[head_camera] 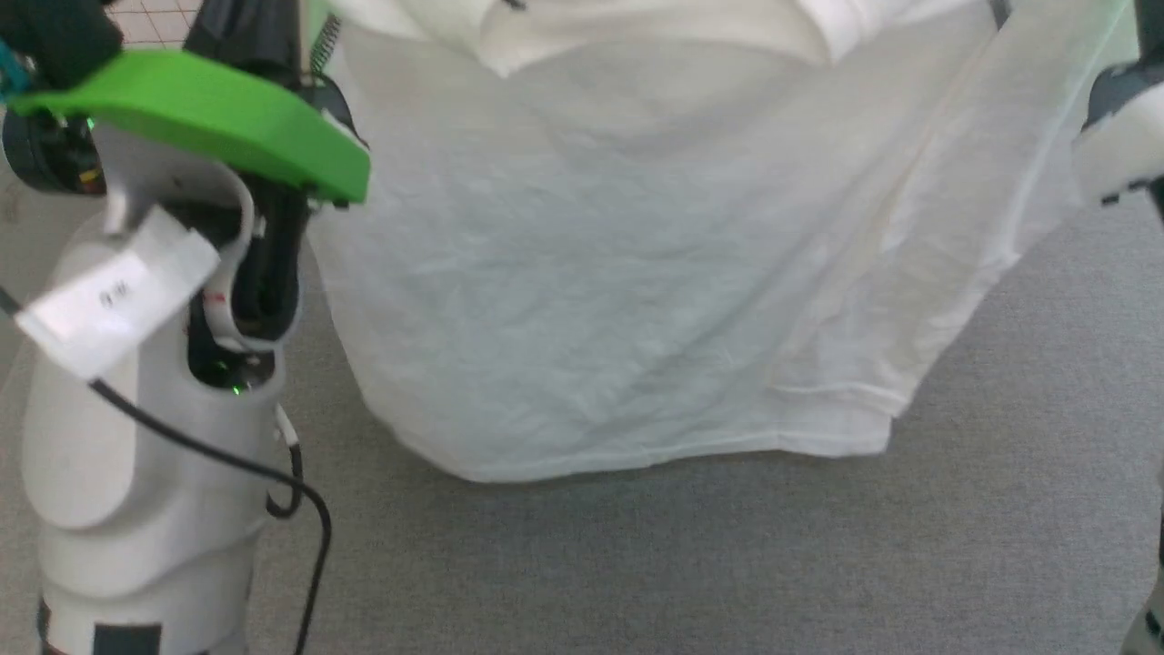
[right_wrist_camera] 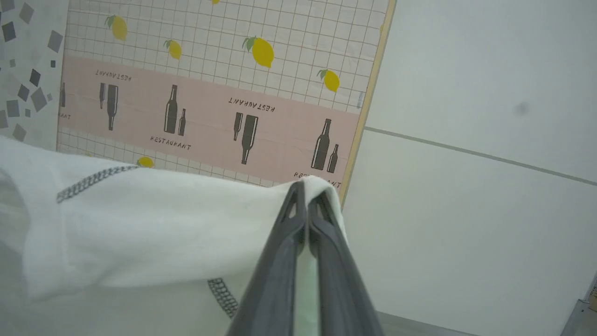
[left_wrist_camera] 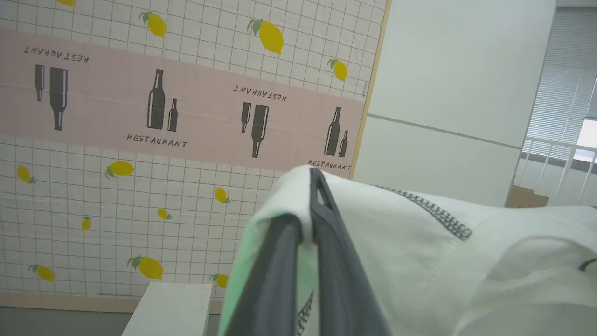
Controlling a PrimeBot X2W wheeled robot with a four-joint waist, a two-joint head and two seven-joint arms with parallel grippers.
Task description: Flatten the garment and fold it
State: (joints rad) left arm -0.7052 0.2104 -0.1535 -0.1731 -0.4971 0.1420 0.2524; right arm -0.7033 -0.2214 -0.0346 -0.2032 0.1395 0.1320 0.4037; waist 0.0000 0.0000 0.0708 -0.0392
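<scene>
The white thin T-shirt (head_camera: pixel 618 273) hangs spread between my two arms, and its lower hem rests on the grey surface (head_camera: pixel 637 564). My left gripper (left_wrist_camera: pixel 305 205) is shut on a fold of the shirt (left_wrist_camera: pixel 419 242), with dark grey stitching (left_wrist_camera: pixel 438 214) running beside it. In the right wrist view my right gripper (right_wrist_camera: pixel 305 193) is shut on another edge of the shirt (right_wrist_camera: pixel 163 224), whose fabric drapes away to the left. My left arm (head_camera: pixel 209 118) with its green plate rises at the left of the head view, and the right arm (head_camera: pixel 1118 136) stands at the right edge. The patch is hidden.
A lemon-and-bottle patterned wall (left_wrist_camera: pixel 140 116) stands ahead, with a plain white wall (right_wrist_camera: pixel 466 140) beside it. A rigid white box (left_wrist_camera: pixel 170 308) sits on the floor below the patterned wall. A black cable (head_camera: pixel 309 509) loops off my left arm.
</scene>
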